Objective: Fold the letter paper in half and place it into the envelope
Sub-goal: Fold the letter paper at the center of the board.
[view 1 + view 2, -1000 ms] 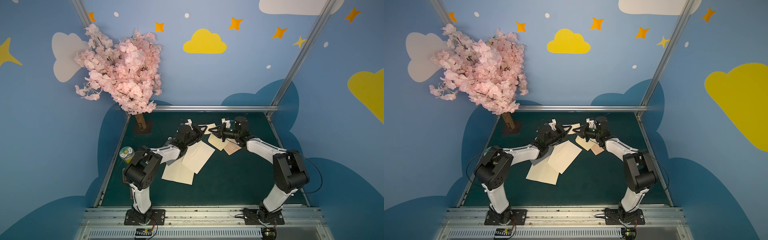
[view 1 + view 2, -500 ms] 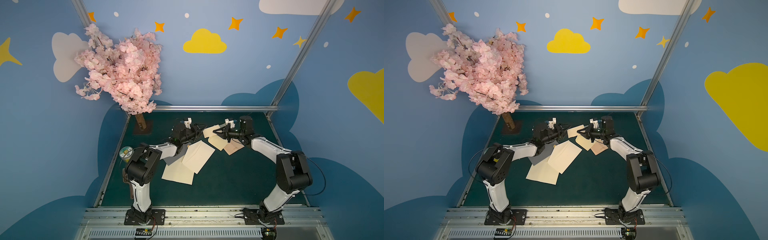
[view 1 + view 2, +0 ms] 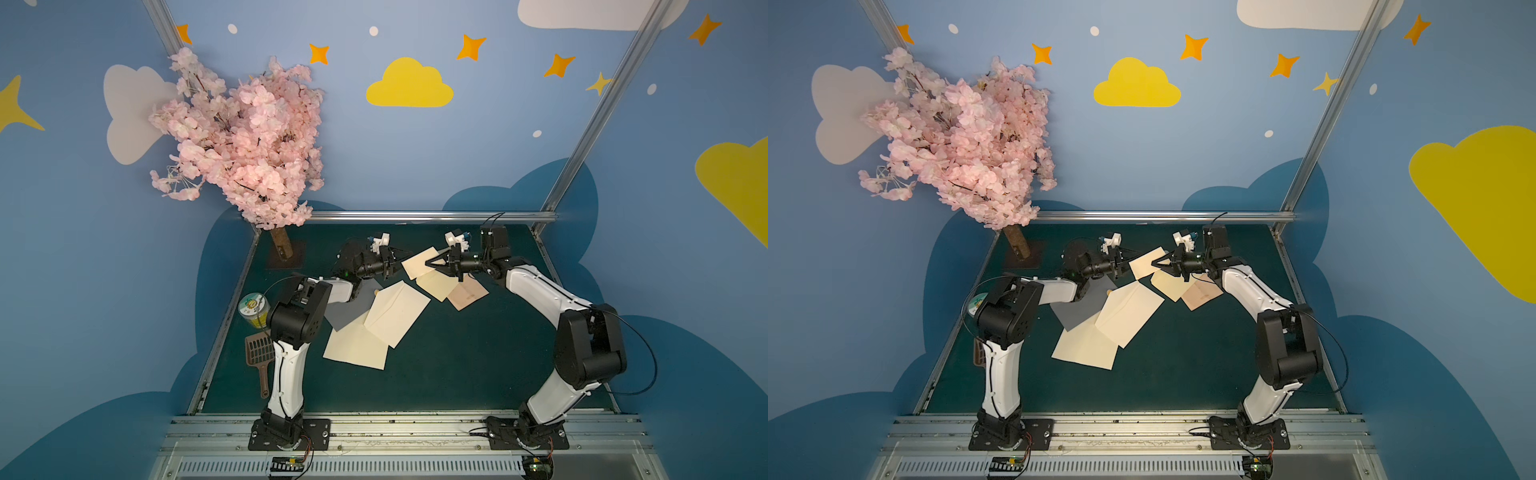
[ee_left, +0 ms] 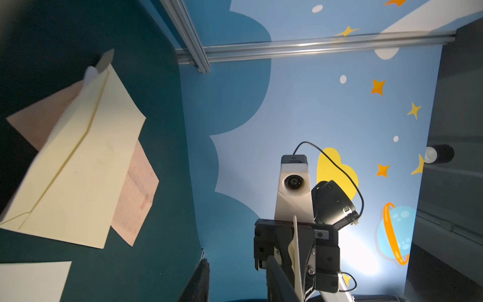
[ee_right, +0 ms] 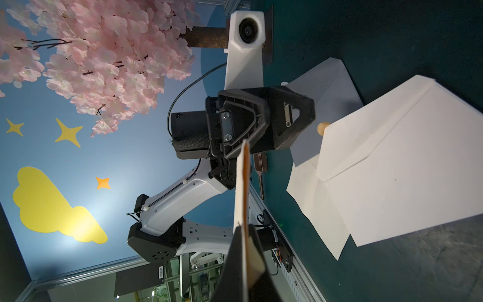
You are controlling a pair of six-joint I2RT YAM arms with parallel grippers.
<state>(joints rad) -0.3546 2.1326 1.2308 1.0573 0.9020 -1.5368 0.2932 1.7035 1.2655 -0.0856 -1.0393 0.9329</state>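
Paper [image 3: 417,264] of a cream colour hangs raised over the far half of the green table [image 3: 457,365] in both top views. It is pinched from its right side by the right gripper [image 3: 429,262], whose jaws are closed on it. The left gripper [image 3: 397,259] faces it from the other side, with its tips just beside the paper's opposite edge. Whether they touch cannot be told from up here. Below the paper a small envelope [image 3: 436,286] lies flat, partly over a pink sheet [image 3: 469,296]. Nearer the middle a large envelope [image 3: 399,313] overlaps a cream sheet [image 3: 355,351] and a grey sheet [image 3: 345,309]. A pink blossom tree [image 3: 245,137] stands at the far left corner.

In the left wrist view the left gripper's two dark fingers [image 4: 201,282] stand well apart, so it is open. The paper [image 4: 296,235] shows edge-on as a thin strip held by the right gripper, which faces the camera. The strip runs close along one left finger. Off to the side, the small envelope [image 4: 78,162] lies on the pink sheet [image 4: 136,204] with its flap seam showing.

In the right wrist view the paper [image 5: 241,196] is again edge-on, clamped between the right gripper's fingers [image 5: 230,274]. Its free end reaches the front of the left gripper, whose fingers are spread. Beyond it the large envelope [image 5: 392,170] lies seam up on the table.
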